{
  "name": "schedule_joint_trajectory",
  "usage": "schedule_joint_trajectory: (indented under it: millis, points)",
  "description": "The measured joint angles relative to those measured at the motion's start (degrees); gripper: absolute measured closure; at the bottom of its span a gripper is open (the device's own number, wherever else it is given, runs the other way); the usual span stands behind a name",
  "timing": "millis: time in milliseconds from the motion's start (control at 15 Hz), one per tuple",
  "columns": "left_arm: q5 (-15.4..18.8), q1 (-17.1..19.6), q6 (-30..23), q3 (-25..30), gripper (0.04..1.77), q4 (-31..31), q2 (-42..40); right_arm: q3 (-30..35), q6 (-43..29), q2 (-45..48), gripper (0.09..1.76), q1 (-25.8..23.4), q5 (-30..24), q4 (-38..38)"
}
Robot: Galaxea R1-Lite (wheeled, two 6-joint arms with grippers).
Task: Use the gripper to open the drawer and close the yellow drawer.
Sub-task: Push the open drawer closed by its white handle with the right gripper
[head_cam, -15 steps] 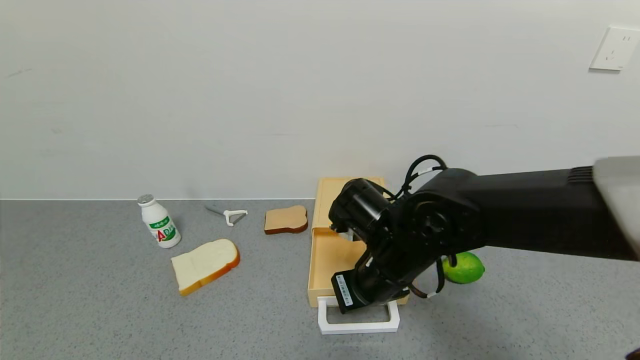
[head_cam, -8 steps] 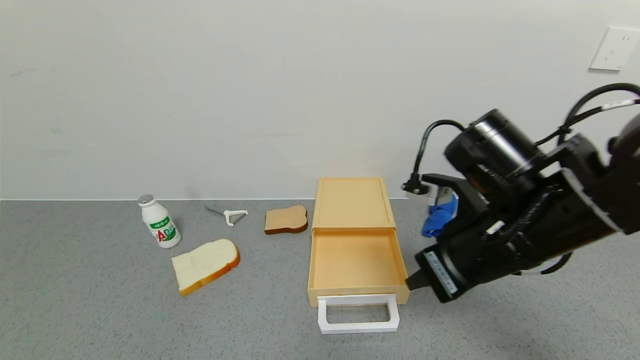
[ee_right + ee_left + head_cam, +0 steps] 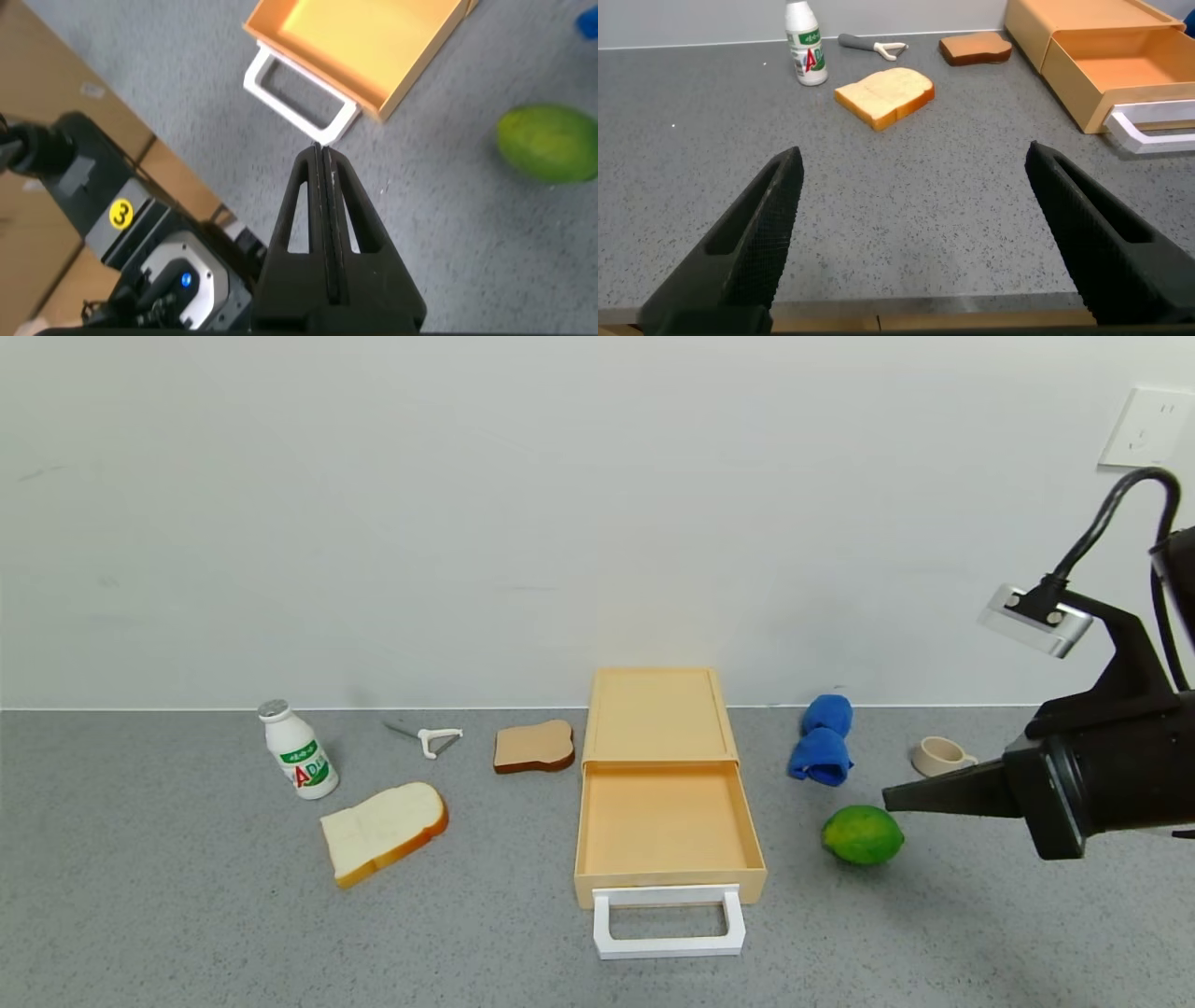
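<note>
The pale yellow drawer [image 3: 665,821] stands pulled open and empty in front of its case [image 3: 657,714], with the white loop handle [image 3: 668,922] nearest me. It also shows in the right wrist view [image 3: 360,37] and the left wrist view [image 3: 1120,70]. My right gripper [image 3: 892,797] is shut and empty, raised at the right, well clear of the drawer, tips pointing left above the lime [image 3: 863,834]. My left gripper [image 3: 910,196] is open and empty, raised over the table's near left edge.
A white bottle [image 3: 297,749], a peeler [image 3: 431,738], a brown toast slice [image 3: 533,747] and a white bread slice [image 3: 383,830] lie left of the drawer. A blue cloth [image 3: 822,740] and a small beige cup [image 3: 941,755] sit at the right.
My right gripper has moved away from the handle area and swung up and away to the right, uncovering the open drawer, the lime and the blue cloth. The drawer has not moved.
</note>
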State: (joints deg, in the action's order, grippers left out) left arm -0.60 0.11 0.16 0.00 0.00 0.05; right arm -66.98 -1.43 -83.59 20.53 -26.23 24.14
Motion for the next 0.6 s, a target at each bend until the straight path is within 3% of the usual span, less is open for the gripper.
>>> schedule_joint_trajectory:
  millis: [200, 600]
  points:
    - [0.0, -0.01, 0.0, 0.0, 0.09, 0.0, -0.02, 2.47, -0.11, 1.05, 1.73, -2.45, -1.57, -4.77]
    - [0.0, 0.0, 0.02, 0.0, 0.09, 0.0, 0.0, 3.55, -0.17, 1.56, 1.73, -3.15, -1.66, -4.99]
